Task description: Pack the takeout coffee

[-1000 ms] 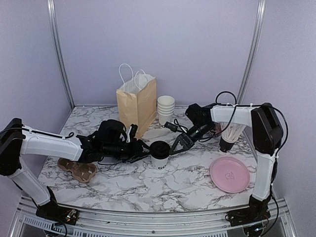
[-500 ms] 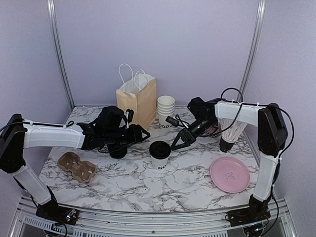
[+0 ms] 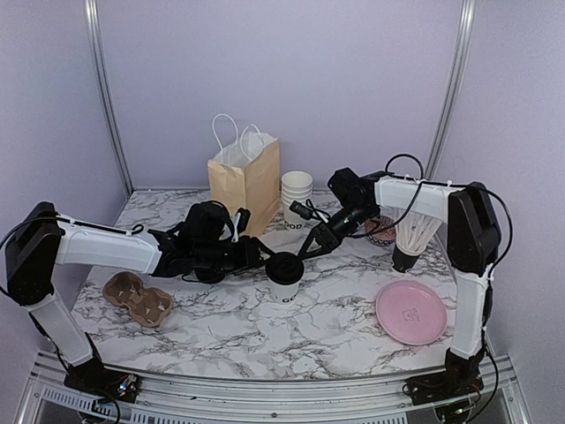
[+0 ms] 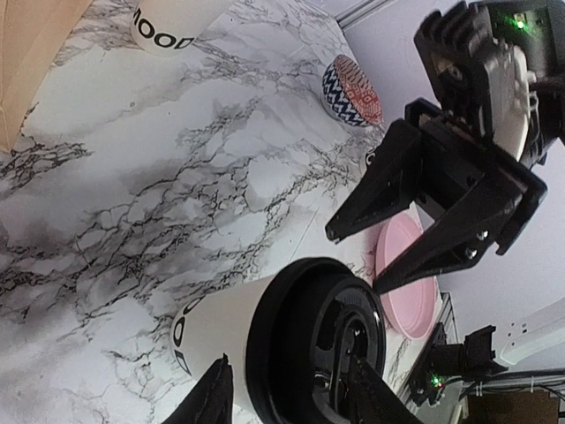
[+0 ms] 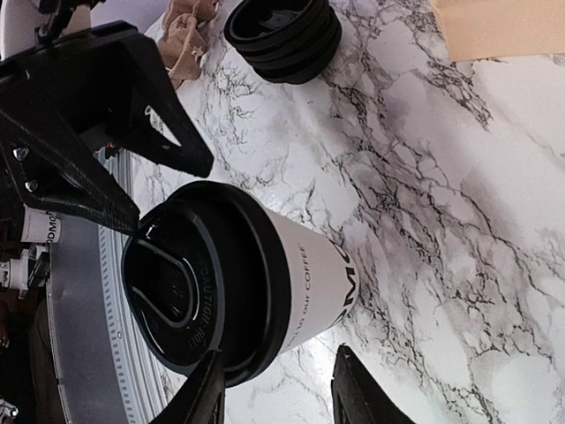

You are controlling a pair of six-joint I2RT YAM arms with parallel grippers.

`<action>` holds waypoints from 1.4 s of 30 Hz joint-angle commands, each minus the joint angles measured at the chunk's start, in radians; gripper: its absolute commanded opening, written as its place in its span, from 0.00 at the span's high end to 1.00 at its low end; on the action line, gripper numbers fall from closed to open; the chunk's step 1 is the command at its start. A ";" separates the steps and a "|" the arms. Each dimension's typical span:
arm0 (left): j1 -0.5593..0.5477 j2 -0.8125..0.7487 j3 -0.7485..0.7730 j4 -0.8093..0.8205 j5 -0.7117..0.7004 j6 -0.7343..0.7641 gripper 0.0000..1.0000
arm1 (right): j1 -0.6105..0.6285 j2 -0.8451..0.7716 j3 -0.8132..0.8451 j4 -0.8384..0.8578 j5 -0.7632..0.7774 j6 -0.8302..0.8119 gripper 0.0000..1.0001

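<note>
Near the middle of the veined marble table (image 3: 265, 340) the takeout coffee (image 3: 284, 284) stands upright. It is a white paper cup with dark lettering under a glossy black plastic lid (image 5: 203, 283). Both arms reach low over the tabletop toward it from opposite sides, forearms nearly level. The left gripper (image 5: 174, 198) points in from the cup's left, its wedge-shaped black fingers spread and their tips close to the lid's rim, not clamped on it. The right gripper (image 4: 351, 261) slants down from the far right, jaws likewise apart, with its pointed tips just beside the lid on the other side. Whether either pair touches the rim I cannot tell.

Under the left forearm sits a stack of black lids (image 5: 282, 35), round and ridged. A moulded brown cardboard carrier (image 3: 139, 299) lies at the left. A kraft paper bag (image 3: 245, 185) with white cord handles stands behind, and nested white cups (image 3: 297, 196) stand beside it. A smooth pink plate (image 3: 410, 312) lies at the right, with a patterned bowl (image 4: 351, 90) farther back.
</note>
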 commanded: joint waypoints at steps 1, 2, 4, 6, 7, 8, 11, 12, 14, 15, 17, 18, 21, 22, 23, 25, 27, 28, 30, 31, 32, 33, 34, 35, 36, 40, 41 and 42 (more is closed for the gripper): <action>-0.020 -0.068 -0.066 0.030 0.008 -0.027 0.57 | -0.006 0.040 0.066 0.018 0.016 0.022 0.60; -0.024 -0.078 -0.078 0.030 0.006 -0.034 0.58 | -0.006 0.046 0.072 0.016 0.015 0.021 0.60; -0.035 -0.100 -0.100 0.030 -0.003 -0.046 0.59 | -0.007 0.056 0.082 0.017 0.013 0.024 0.60; -0.044 -0.123 -0.117 0.030 -0.011 -0.055 0.60 | -0.006 0.061 0.095 0.017 0.017 0.026 0.59; -0.052 -0.134 -0.121 0.030 -0.015 -0.059 0.61 | -0.008 0.064 0.100 0.017 0.018 0.027 0.59; -0.057 -0.143 -0.127 0.030 -0.019 -0.062 0.61 | -0.008 0.067 0.106 0.018 0.018 0.028 0.58; -0.070 -0.165 -0.135 0.030 -0.026 -0.069 0.62 | -0.008 0.076 0.122 0.017 0.016 0.032 0.58; -0.072 -0.172 -0.137 0.030 -0.029 -0.069 0.62 | -0.008 0.079 0.126 0.017 0.014 0.032 0.58; -0.072 -0.181 -0.141 0.030 -0.043 -0.064 0.59 | -0.008 0.081 0.129 0.017 0.013 0.031 0.57; -0.072 -0.185 -0.141 0.027 -0.051 -0.062 0.58 | -0.010 0.080 0.129 0.017 0.015 0.030 0.57; -0.070 -0.195 -0.133 -0.029 -0.104 -0.084 0.57 | -0.016 0.075 0.126 0.015 0.016 0.031 0.56; -0.068 -0.204 -0.130 -0.057 -0.138 -0.095 0.57 | -0.019 0.067 0.121 0.014 0.017 0.032 0.56; -0.058 -0.226 -0.129 -0.104 -0.217 -0.121 0.58 | -0.032 0.038 0.091 0.022 0.022 0.039 0.53; -0.053 -0.225 -0.130 -0.101 -0.221 -0.133 0.59 | -0.035 0.025 0.078 0.027 0.021 0.040 0.52; -0.048 -0.220 -0.129 -0.093 -0.213 -0.142 0.60 | -0.036 0.016 0.064 0.034 0.019 0.042 0.51; -0.046 -0.199 -0.115 -0.077 -0.183 -0.157 0.61 | -0.037 0.007 0.044 0.040 0.002 0.044 0.50; -0.045 -0.171 -0.090 -0.067 -0.148 -0.159 0.62 | -0.037 0.010 0.032 0.039 -0.030 0.046 0.49; -0.045 -0.158 -0.079 -0.065 -0.138 -0.160 0.64 | -0.038 0.016 0.029 0.037 -0.043 0.045 0.49; -0.044 -0.140 -0.066 -0.062 -0.134 -0.164 0.67 | -0.037 0.024 0.027 0.034 -0.067 0.043 0.49; -0.043 -0.135 -0.063 -0.059 -0.133 -0.165 0.68 | -0.037 0.028 0.025 0.034 -0.075 0.044 0.50; -0.043 -0.131 -0.060 -0.058 -0.131 -0.165 0.69 | -0.037 0.030 0.023 0.033 -0.087 0.043 0.51; -0.041 -0.126 -0.058 -0.056 -0.127 -0.164 0.69 | -0.037 0.029 0.020 0.032 -0.098 0.042 0.52; -0.041 -0.124 -0.057 -0.056 -0.126 -0.165 0.69 | -0.037 0.030 0.016 0.032 -0.105 0.043 0.53; -0.040 -0.121 -0.057 -0.056 -0.125 -0.169 0.69 | -0.037 0.029 0.013 0.032 -0.111 0.040 0.54; -0.038 -0.118 -0.060 -0.056 -0.122 -0.171 0.70 | -0.037 0.028 0.009 0.031 -0.119 0.036 0.55; -0.034 -0.104 -0.061 -0.055 -0.114 -0.175 0.73 | -0.035 0.029 0.004 0.027 -0.143 0.031 0.56; -0.034 -0.100 -0.059 -0.054 -0.113 -0.176 0.74 | -0.035 0.031 0.003 0.027 -0.147 0.030 0.56; -0.033 -0.094 -0.058 -0.054 -0.109 -0.177 0.75 | -0.034 0.031 0.003 0.026 -0.149 0.029 0.56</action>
